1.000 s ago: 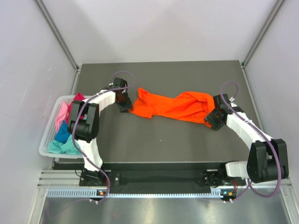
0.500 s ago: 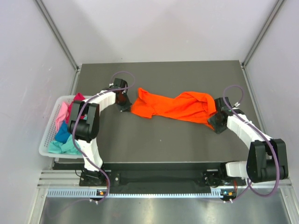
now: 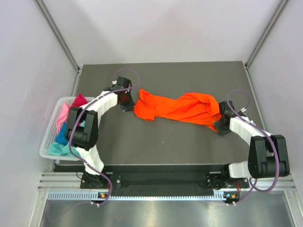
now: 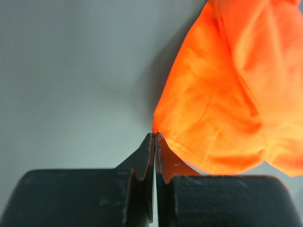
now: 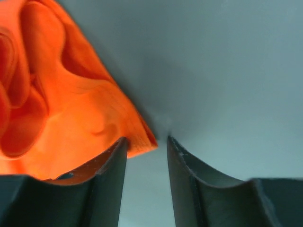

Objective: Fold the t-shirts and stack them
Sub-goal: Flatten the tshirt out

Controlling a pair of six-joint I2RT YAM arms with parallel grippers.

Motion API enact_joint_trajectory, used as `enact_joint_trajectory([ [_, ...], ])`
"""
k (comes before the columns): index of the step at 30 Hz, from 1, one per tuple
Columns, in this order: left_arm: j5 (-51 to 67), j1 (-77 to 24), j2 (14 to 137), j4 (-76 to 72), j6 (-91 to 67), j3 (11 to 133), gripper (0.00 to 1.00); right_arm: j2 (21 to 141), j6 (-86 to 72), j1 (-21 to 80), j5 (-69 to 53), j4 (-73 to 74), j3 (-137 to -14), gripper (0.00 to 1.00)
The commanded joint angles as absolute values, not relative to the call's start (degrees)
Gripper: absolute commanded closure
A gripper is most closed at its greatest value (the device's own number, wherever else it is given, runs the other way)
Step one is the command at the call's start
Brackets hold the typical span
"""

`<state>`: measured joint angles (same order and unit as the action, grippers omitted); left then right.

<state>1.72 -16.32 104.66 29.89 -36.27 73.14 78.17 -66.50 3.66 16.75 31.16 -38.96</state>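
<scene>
Orange t-shirt (image 3: 175,108): bright, rumpled, strung out in a crumpled band on the counter (image 3: 161,142) between the two claws. Left claw (image 4: 155,138) is pressed together on a stitched hem corner at its tips. Right claw (image 5: 147,140) stands apart, with a creased corner reaching into the gap against one finger.

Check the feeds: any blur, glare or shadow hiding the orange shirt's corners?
Top external: even light, sharp, no glare on the orange t-shirt. Left wrist: hem stitching crisp, soft shadow left of the cloth. Right wrist: cloth slightly soft, dark shadow along its edge.
</scene>
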Motion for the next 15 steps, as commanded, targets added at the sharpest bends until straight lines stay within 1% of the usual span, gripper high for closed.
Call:
enact_joint_trajectory([
  [1,-2.4,-16.2,99.6,33.3,-34.8,76.6,1.0,78.4,-65.6,2.7,17.4,26.3,-37.5,0.66],
  [2,-3.3,-16.2,99.3,35.1,-34.6,77.2,1.0,78.1,-64.8,2.6,17.8,26.6,-38.0,0.79],
  [4,-7.2,-16.2,97.8,37.5,-33.5,79.4,1.0,75.9,-62.5,1.8,21.3,30.1,-39.0,0.89],
  [5,-8.8,-16.2,97.2,40.3,-33.1,80.2,1.0,74.9,-61.4,1.4,22.7,31.5,-40.6,0.98],
  [6,-12.1,-16.2,96.6,41.4,-32.0,81.8,1.0,72.4,-59.3,0.4,25.3,34.4,-41.6,1.0],
  [8,-14.8,-16.1,94.1,43.1,-31.1,83.3,1.0,69.6,-56.8,0.4,27.7,36.6,-44.7,1.0],
  [10,-16.9,-16.1,91.4,45.3,-30.3,85.2,1.0,66.3,-53.9,-1.7,30.6,40.1,-47.0,1.0],
  [12,-16.5,-16.2,89.6,46.1,-29.9,85.3,1.0,63.8,-52.1,-2.0,31.5,42.2,-49.7,1.0],
  [15,-12.9,-16.1,86.0,45.8,-29.7,81.7,1.0,61.6,-51.1,-2.4,29.4,43.5,-49.1,1.0],
])
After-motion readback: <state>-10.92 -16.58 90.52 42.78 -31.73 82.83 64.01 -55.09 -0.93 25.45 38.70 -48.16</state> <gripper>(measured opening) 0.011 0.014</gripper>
